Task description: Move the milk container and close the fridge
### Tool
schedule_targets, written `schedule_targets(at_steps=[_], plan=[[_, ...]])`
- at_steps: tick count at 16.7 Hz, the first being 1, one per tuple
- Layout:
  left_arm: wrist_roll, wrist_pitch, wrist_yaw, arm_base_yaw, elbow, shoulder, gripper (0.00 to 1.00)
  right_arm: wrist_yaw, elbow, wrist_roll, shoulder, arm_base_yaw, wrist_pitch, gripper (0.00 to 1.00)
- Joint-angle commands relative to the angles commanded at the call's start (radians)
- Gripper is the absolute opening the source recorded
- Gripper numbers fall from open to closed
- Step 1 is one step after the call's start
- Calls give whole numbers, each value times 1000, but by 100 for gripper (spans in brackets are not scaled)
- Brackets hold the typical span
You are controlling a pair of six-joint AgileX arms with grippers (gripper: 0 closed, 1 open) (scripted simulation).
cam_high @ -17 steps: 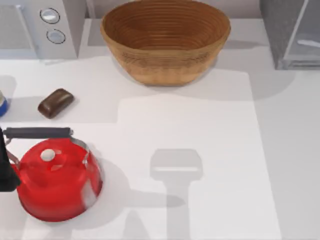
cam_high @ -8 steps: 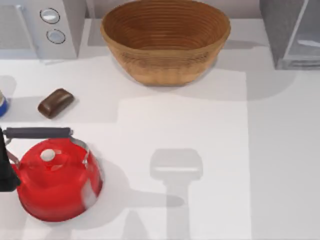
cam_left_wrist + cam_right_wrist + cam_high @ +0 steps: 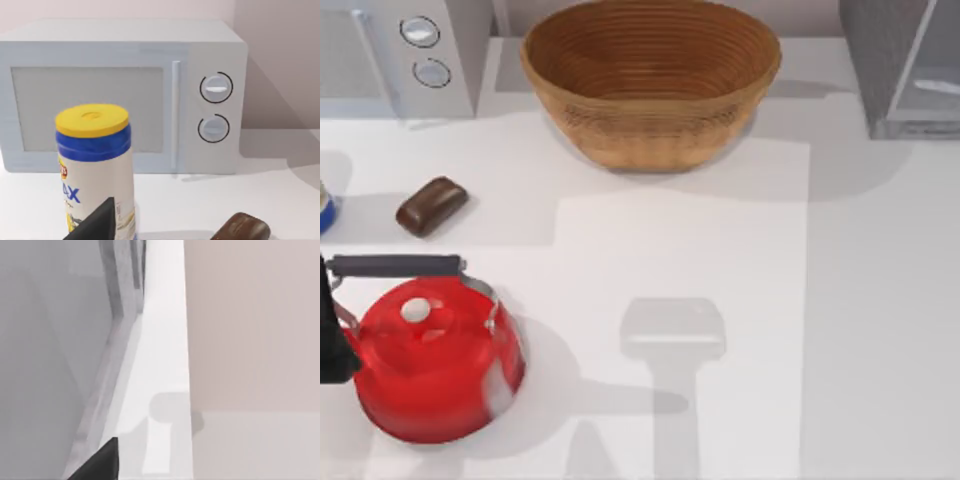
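You have the red kettle (image 3: 435, 365) at the table's (image 3: 720, 260) front-left, basket (image 3: 650, 75) at the back edge, fridge (image 3: 905, 65) in the back-right corner; whether either gripper is spread or pressed together, you cannot tell.

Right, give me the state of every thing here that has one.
fridge: door looks shut, not certain
microwave: door shut
red kettle: upright, lid on
basket: upright, empty
canister: upright, yellow lid on
brown bar: lying flat
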Motion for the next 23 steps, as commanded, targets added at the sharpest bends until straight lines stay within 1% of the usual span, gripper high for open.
schedule_targets(at_steps=[3,5,7,10,19,23], plan=[[0,0,0,0,0,0,100,2,-25,-4,6,-24,16,100],[0,0,0,0,0,0,100,20,-35,16,-4,8,27,100],[0,0,0,0,0,0,100,63,-57,60,-27,74,53,100],[0,0,0,0,0,0,100,169,-103,158,-77,216,111,100],[0,0,0,0,0,0,100,576,-277,515,-198,718,311,100],[0,0,0,0,0,0,100,696,-329,615,-212,864,360,100]])
